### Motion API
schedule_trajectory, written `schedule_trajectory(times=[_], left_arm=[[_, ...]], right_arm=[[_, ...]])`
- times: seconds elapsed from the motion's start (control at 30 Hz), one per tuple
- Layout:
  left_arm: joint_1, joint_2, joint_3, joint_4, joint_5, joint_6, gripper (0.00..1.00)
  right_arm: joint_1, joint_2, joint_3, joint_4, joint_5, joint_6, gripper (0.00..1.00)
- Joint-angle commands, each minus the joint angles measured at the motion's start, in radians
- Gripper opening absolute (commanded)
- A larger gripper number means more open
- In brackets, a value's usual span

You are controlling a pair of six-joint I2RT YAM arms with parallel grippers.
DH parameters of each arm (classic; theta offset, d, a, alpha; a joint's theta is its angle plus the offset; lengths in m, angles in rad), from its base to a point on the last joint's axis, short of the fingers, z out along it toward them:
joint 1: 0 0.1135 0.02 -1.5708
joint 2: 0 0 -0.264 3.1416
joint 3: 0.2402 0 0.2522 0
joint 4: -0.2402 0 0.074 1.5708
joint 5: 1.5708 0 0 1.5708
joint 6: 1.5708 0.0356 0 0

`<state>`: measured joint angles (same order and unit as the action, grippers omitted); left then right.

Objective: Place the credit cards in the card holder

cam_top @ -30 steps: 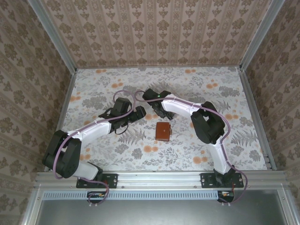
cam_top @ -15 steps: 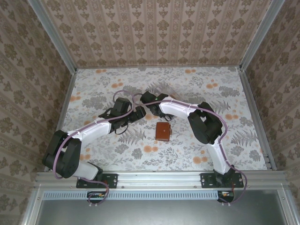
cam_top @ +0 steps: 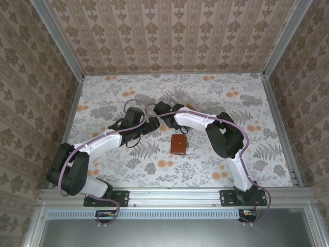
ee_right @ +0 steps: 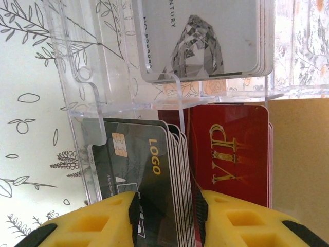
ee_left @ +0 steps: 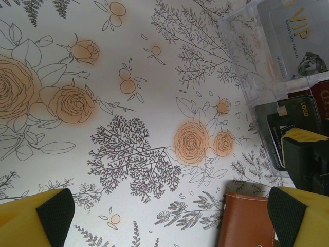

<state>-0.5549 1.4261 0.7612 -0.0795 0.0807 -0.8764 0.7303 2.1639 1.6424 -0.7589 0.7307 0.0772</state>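
One change since a second ago: the right claw (ee_right: 167,218) has turned slightly and closed a little. Its jaws flank the dark grey stack of credit cards (ee_right: 149,170) standing in a clear rack (ee_right: 77,108); whether they pinch it cannot be told. The left claw's fingers stand wide apart. The card holder (cam_top: 179,144) lies closed at centre frame, just below both claws.

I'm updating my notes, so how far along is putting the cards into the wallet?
Done: nothing yet; the wallet looks shut. In hand: the right gripper straddles the dark cards in the clear stand; whether it grips them I can't tell. The left gripper hangs open near the wallet. Left: pull cards out, open the wallet, slot them in.
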Motion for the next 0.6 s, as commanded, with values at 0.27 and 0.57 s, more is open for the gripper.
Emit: schedule_trajectory(times=[0.27,0.57], left_arm=[[0.010,0.008,0.015,-0.016,-0.013,-0.010,1.00],[0.009,0.013,0.019,-0.017,-0.015,-0.010,1.00]], right_arm=[[-0.002,-0.059,-0.010,-0.014,0.050,0.000,0.37],[-0.009,-0.064,-0.007,-0.023,-0.047,-0.002,0.39]])
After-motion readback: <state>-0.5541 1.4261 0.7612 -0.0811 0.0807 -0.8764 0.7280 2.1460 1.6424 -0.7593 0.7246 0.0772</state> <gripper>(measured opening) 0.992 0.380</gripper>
